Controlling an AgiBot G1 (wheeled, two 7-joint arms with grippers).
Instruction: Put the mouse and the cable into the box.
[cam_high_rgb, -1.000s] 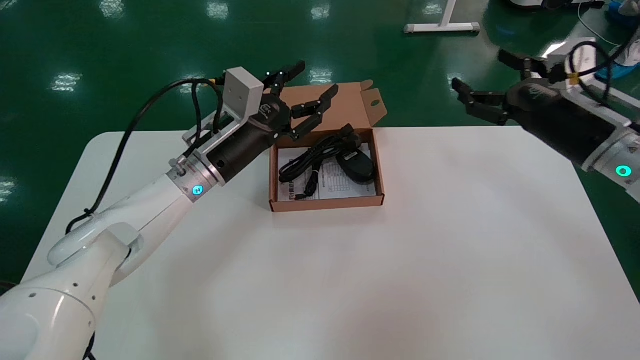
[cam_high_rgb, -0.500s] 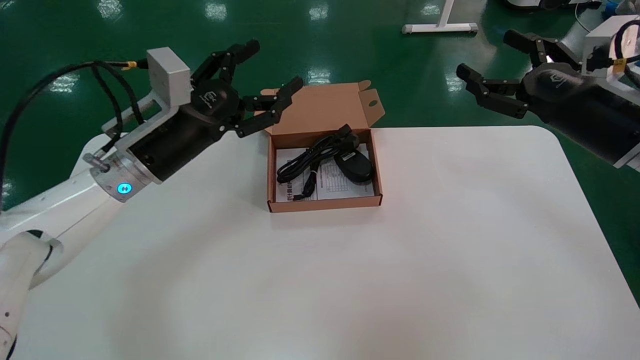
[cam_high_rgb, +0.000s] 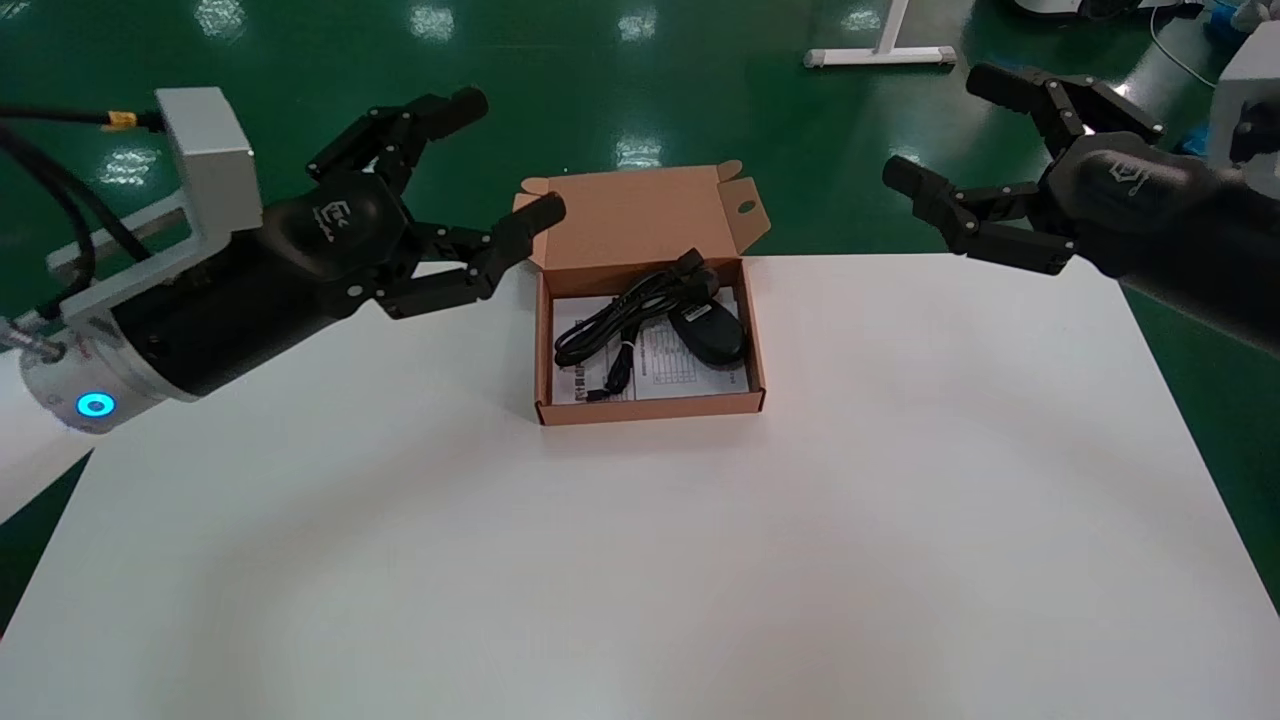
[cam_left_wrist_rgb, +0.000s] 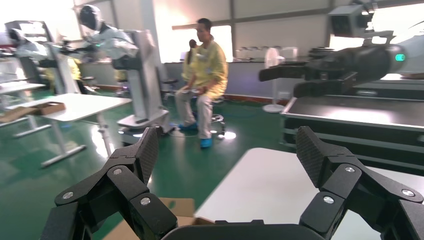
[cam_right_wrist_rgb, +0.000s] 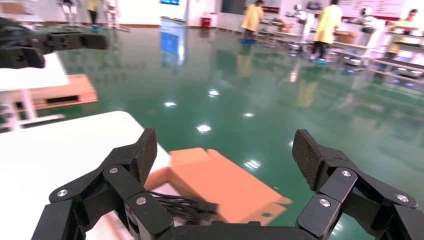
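Mouse (cam_high_rgb: 712, 332) and cable (cam_high_rgb: 620, 320) lie in box (cam_high_rgb: 650, 408).
My left pincer (cam_high_rgb: 505, 155), right pincer (cam_high_rgb: 942, 127) gape empty; likely only parking remains.

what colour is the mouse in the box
Black: the oval mouse lies in the brown cardboard box, clearest in the head view.

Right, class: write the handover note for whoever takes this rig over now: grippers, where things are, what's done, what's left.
Left gripper: open, empty, raised left of the box.
Right gripper: open, empty, raised right of the box.
Mouse and cable: both in the box, on a printed sheet; lid open.
Done: both items packed.
Left: nothing to load; neither arm holds anything.
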